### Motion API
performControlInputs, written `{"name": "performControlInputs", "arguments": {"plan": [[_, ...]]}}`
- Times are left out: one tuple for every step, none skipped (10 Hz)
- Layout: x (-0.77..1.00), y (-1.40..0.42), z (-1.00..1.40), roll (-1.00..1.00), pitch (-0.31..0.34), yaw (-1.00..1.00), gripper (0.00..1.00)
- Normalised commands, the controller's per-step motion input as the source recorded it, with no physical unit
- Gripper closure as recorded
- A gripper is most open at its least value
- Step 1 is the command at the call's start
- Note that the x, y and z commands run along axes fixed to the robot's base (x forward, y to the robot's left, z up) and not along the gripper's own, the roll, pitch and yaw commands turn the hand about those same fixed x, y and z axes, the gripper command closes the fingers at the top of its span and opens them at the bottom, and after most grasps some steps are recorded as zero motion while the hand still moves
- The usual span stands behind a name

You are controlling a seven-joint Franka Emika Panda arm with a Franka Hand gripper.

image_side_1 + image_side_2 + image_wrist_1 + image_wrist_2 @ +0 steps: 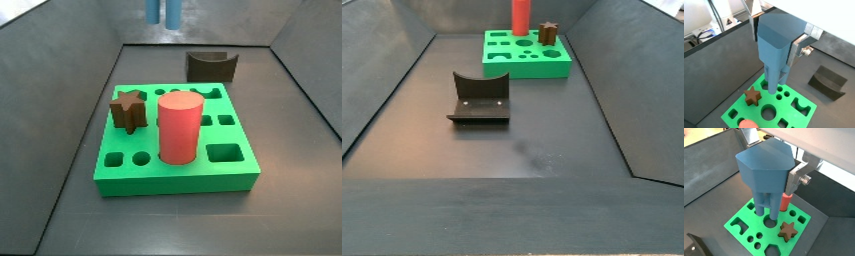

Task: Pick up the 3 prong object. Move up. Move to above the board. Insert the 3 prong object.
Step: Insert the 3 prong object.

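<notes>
My gripper is shut on the 3 prong object, a light-blue piece with a blocky top. It shows in both wrist views. Silver fingers clamp its sides. Its prongs point down over the green board, near the small round holes. In a side view only the prongs show, well above the board's far end. The gripper itself is out of that view. The board also shows far off in a side view.
A red cylinder and a dark brown star block stand in the board. The dark curved-top fixture stands on the floor beside the board. Dark sloping walls enclose the floor.
</notes>
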Motion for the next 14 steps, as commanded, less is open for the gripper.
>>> {"name": "performControlInputs", "arguments": {"plan": [[0.22, 0.39, -0.18, -0.09, 0.0, -0.38, 1.0], [0.21, 0.43, -0.24, -0.07, 0.0, -0.39, 1.0], [0.19, 0.38, -0.3, -0.06, -0.019, -0.38, 1.0], [0.16, 0.4, -0.33, -0.06, -0.026, -0.37, 1.0], [0.12, 0.38, -0.37, -0.02, -0.017, -0.37, 1.0], [0.06, 0.36, -0.38, 0.0, -0.021, -0.37, 1.0], [0.01, 0.35, -0.42, 0.0, -0.026, -0.37, 1.0], [0.0, 0.31, -0.46, 0.0, -0.026, -0.35, 1.0], [0.0, 0.3, -0.5, 0.0, -0.031, -0.36, 1.0], [0.0, 0.26, -0.51, 0.0, -0.037, -0.32, 1.0], [0.05, 0.04, -0.17, 0.0, -0.019, -0.07, 1.0], [0.0, 0.0, -0.05, 0.0, -0.019, 0.0, 1.0], [0.0, 0.0, -0.43, 0.05, -0.024, 0.0, 1.0], [0.0, 0.0, -0.53, 0.04, -0.076, 0.0, 1.0]]}}
